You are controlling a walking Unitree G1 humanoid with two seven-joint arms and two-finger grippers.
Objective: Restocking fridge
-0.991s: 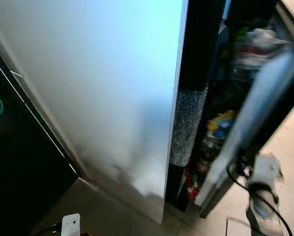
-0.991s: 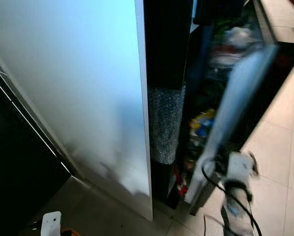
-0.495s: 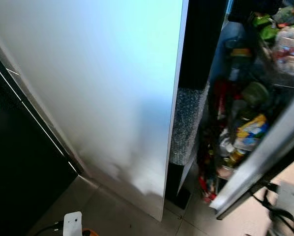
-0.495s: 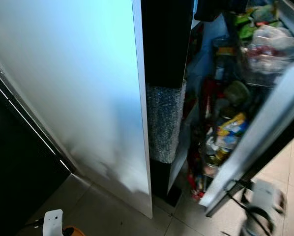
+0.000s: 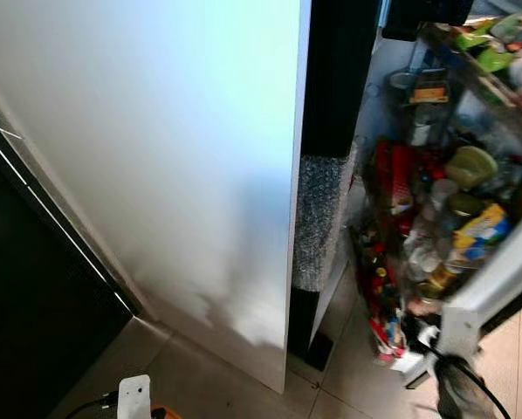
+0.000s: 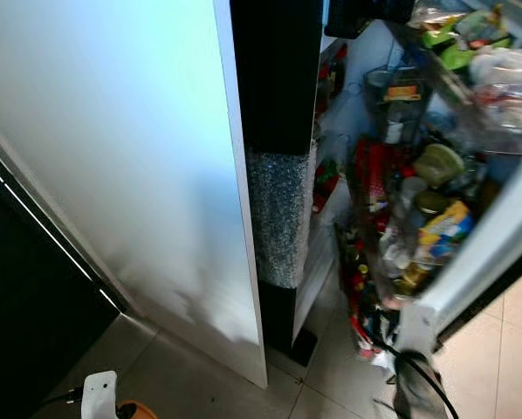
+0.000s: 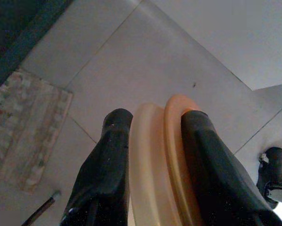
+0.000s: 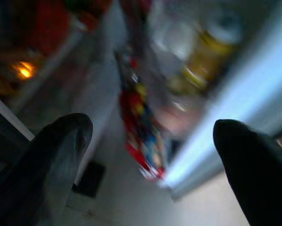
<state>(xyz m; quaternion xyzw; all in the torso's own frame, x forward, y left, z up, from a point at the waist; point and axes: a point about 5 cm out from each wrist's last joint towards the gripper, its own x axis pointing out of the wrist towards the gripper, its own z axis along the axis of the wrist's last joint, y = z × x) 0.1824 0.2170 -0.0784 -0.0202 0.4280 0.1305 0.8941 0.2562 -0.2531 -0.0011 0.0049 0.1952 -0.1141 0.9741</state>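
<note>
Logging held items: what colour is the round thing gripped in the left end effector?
Pale cream and orange, like two stacked discs, clearest in the left wrist view.

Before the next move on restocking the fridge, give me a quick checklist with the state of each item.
1. Fridge door open far enough to reach in: ok, its packed shelves show.
2. Left hand has a firm hold: ok, shut on the stacked plates.
3. Right hand free: ok, fingers wide apart, nothing between them.
4. Right hand clear of the door: cannot tell, it sits blurred at the door's lower edge.
5. Free space on a shelf: cannot tell, door shelves look crowded.
</note>
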